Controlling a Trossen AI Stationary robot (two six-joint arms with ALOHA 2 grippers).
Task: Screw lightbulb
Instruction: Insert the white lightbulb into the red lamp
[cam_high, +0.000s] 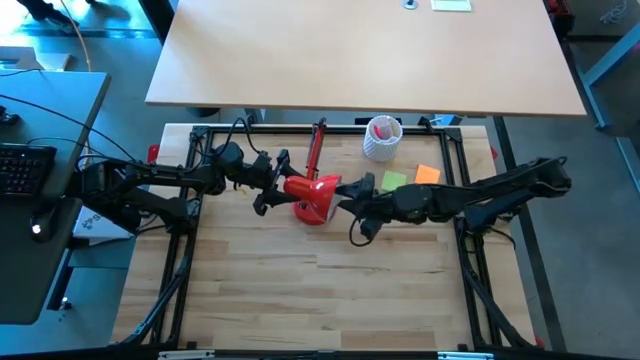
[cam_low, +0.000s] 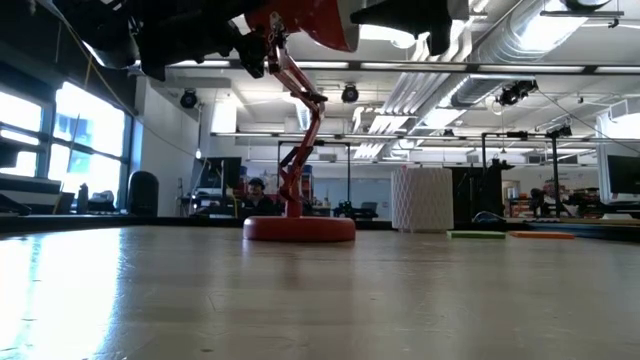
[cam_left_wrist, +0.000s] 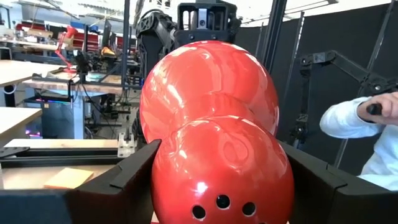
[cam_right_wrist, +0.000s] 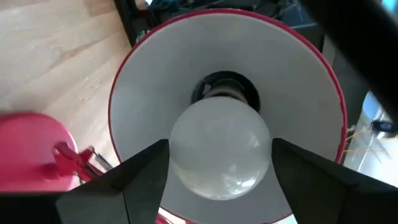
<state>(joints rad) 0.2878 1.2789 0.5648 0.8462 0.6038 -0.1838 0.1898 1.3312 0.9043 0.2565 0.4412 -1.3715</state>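
The left gripper (cam_left_wrist: 217, 186) clamps the glossy red metal lamp shade (cam_high: 312, 197) from its nine o'clock side, seemingly to brace it against twisting. The right gripper (cam_right_wrist: 217, 180) comes in from three o'clock; its fingers flank the small white pear-shaped lightbulb (cam_right_wrist: 219, 148), which sits in the socket at the shade's centre, but whether they pinch it or stand just clear I cannot tell. One lamp, one bulb, one white perforated cup (cam_high: 382, 139) at one o'clock, two flat pads, green (cam_high: 394, 181) and orange (cam_high: 427, 174)
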